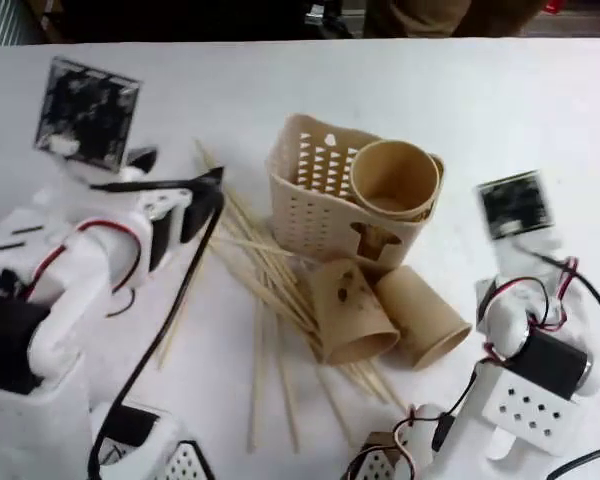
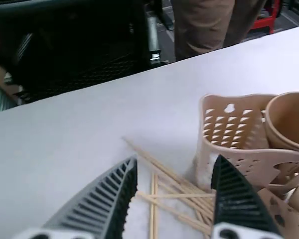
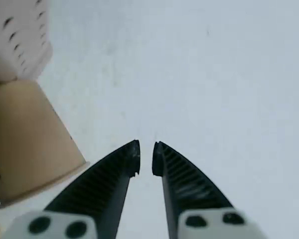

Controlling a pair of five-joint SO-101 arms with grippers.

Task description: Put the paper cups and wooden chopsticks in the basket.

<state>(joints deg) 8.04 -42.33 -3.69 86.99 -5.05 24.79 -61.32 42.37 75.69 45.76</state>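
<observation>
Over on the left side of the white table (image 1: 460, 90), the left gripper (image 2: 177, 162) hangs with its jaws spread wide and nothing between them. It is poised just above the wooden chopsticks (image 1: 265, 285), and the basket (image 1: 310, 215) sits just off to its side.

Those chopsticks are a real scatter. They fan out loose across the tabletop from behind the basket's left corner down toward the front edge. Several run right up against the basket's foot, and a few disappear beneath a fallen cup. None of them are inside yet.

Centre stage, the beige perforated basket stands upright, and it already has one paper cup (image 1: 392, 178) on board. That cup is tucked into the right end, tilted, with its mouth open to the overhead camera.

Just in front of the basket, two more lie on their sides, touching each other, rims pointing toward the front. The printed cup (image 1: 348, 312) is on the left, resting over the sticks. The plain cup (image 1: 420, 318) is on the right.

Across on the right, the right gripper (image 3: 145, 155) sits low over bare table, practically closed. Only a sliver shows between the tips, and it grips nothing. The plain cup lies just beside it, not touching.
</observation>
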